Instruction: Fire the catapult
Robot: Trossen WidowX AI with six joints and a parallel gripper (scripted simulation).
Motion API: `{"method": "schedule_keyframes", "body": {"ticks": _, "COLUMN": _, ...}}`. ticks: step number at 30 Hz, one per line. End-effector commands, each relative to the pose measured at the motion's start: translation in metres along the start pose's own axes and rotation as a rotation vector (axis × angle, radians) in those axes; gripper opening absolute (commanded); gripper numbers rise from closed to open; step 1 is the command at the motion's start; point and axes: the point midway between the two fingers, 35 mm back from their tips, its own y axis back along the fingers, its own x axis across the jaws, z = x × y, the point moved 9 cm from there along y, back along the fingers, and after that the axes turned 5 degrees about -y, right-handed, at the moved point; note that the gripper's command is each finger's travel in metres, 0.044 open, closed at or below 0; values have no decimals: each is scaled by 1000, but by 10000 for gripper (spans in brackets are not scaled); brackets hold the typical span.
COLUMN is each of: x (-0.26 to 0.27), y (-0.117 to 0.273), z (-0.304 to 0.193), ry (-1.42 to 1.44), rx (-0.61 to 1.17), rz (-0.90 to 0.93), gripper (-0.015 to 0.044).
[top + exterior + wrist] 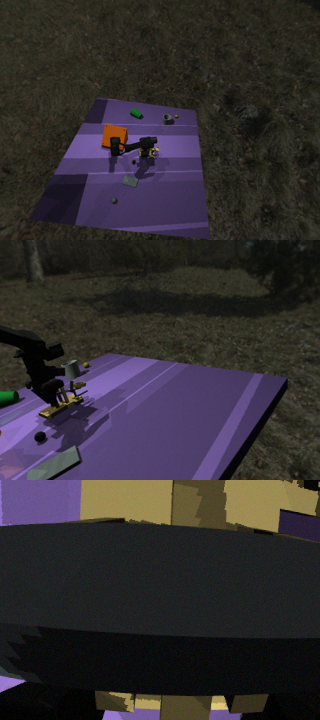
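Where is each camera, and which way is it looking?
Top: high above, looking down on the purple table; the black arm shows, its jaws shut on the catapult.
Exterior: beside the table, looking across it toward trees; the arm enters from the left.
Wrist: on the arm by the jaws, looking at the catapult close up; dark finger parts show in the bottom corners.
Top and exterior both show the white mug.

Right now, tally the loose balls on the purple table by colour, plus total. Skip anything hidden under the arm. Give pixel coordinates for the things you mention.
Yellow: 1, beside the mug (166, 119) (72, 369): ball (176, 116) (86, 365)
Black: 1, near the catapult (151, 156) (44, 414): ball (133, 161) (40, 436)
Grey: 1, top view only: ball (114, 200)
Total: 3
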Motion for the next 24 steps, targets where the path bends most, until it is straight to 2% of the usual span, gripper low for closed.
{"method": "schedule_keyframes", "body": {"ticks": 1, "x": -2, "y": 21, "z": 3, "ry": -17, "rx": -34, "rz": 2, "gripper": 0}}
{"method": "schedule_keyframes", "body": {"ticks": 13, "x": 90, "y": 31, "z": 11, "ry": -343, "rx": -43, "rz": 48, "gripper": 0}}
{"method": "schedule_keyframes", "body": {"ticks": 24, "x": 193, "y": 30, "z": -7, "ry": -698, "rx": -28, "rz": 54, "gripper": 0}}
